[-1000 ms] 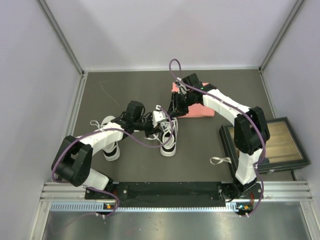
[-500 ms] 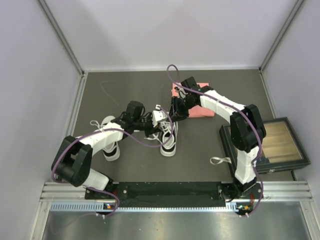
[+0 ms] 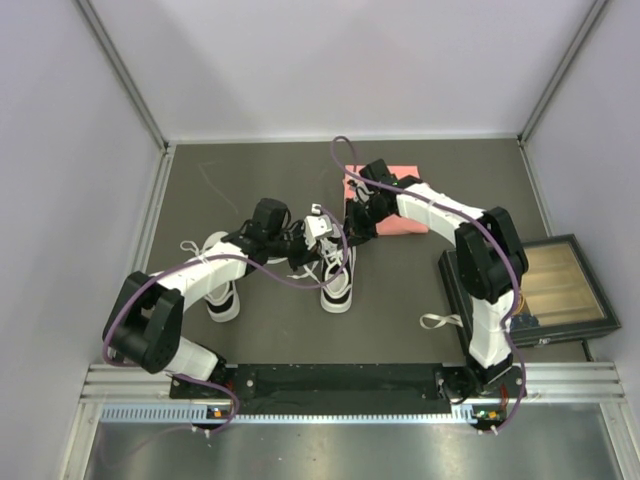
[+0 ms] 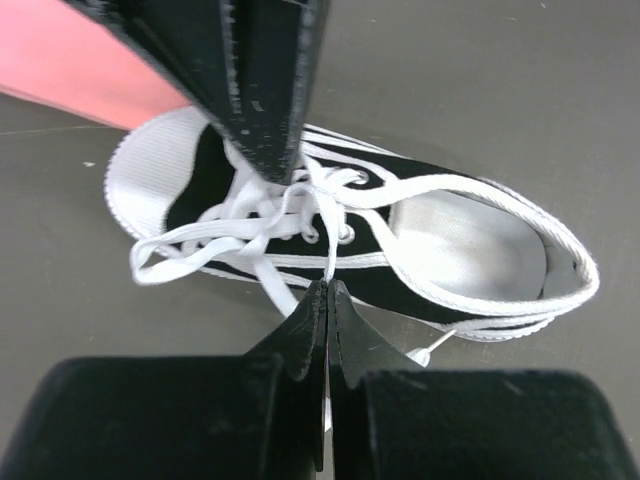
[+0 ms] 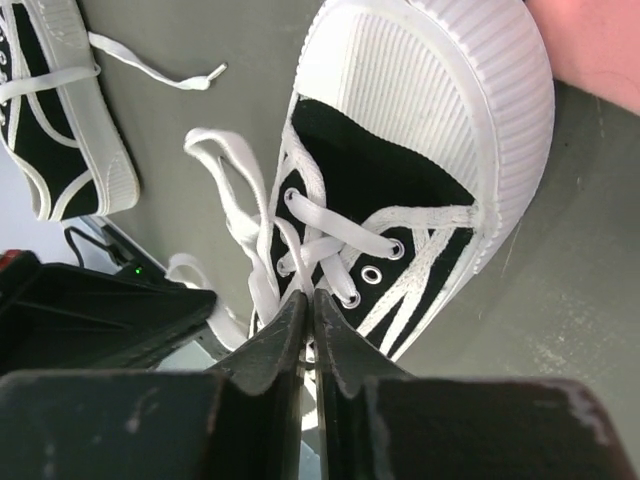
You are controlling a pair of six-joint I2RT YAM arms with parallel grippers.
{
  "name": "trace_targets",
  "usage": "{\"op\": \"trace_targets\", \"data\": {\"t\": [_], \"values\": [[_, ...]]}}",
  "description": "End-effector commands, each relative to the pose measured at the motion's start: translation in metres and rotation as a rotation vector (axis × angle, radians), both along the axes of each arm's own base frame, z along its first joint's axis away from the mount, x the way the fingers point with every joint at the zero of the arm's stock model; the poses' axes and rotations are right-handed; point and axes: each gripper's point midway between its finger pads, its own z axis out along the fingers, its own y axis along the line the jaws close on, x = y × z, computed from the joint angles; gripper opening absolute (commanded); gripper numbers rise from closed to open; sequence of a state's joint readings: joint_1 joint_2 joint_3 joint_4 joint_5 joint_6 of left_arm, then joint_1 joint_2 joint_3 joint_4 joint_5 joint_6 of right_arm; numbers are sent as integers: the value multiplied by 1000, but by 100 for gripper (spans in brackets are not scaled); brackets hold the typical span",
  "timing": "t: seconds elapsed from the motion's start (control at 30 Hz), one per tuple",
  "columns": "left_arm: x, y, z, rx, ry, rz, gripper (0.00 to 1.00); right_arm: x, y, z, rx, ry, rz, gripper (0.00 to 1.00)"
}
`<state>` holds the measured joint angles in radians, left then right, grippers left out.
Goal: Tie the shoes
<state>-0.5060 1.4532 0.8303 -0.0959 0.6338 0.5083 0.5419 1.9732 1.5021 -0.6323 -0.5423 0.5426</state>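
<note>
Two small black-and-white sneakers lie on the dark table: one on the left [image 3: 222,288] and one in the middle [image 3: 338,278], toe toward the back. Both grippers meet over the middle shoe's laces. My left gripper [image 3: 318,226] is shut on a white lace strand [image 4: 328,262] rising from the eyelets; the shoe [image 4: 470,250] lies just beyond its tips [image 4: 328,290]. My right gripper [image 3: 356,226] is shut on another lace strand [image 5: 290,255] of the same shoe [image 5: 420,140], tips [image 5: 308,300] right at the eyelets. Loose lace loops hang on the shoe's side. The other shoe [image 5: 60,120] shows at the top left of the right wrist view.
A pink pad [image 3: 404,218] lies just behind the middle shoe, under the right arm. A dark framed box [image 3: 565,290] stands at the right edge. A short white strip [image 3: 438,321] lies near the right arm's base. Grey walls enclose the table.
My right gripper has moved down and nearer to the middle shoe's laces. My left gripper has stayed nearly still with its lace. The shoes have stayed put.
</note>
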Motion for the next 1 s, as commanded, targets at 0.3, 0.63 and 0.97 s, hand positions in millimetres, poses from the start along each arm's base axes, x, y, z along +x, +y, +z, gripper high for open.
{"op": "trace_targets", "data": {"t": [0.3, 0.63, 0.97], "values": [[24, -10, 27, -34, 34, 107, 0, 5, 4, 48, 67, -152, -3, 0], [26, -24, 10, 34, 41, 74, 0, 6, 6, 53, 77, -158, -6, 2], [30, -17, 0, 64, 69, 127, 0, 6, 7, 53, 87, -155, -2, 3]]}}
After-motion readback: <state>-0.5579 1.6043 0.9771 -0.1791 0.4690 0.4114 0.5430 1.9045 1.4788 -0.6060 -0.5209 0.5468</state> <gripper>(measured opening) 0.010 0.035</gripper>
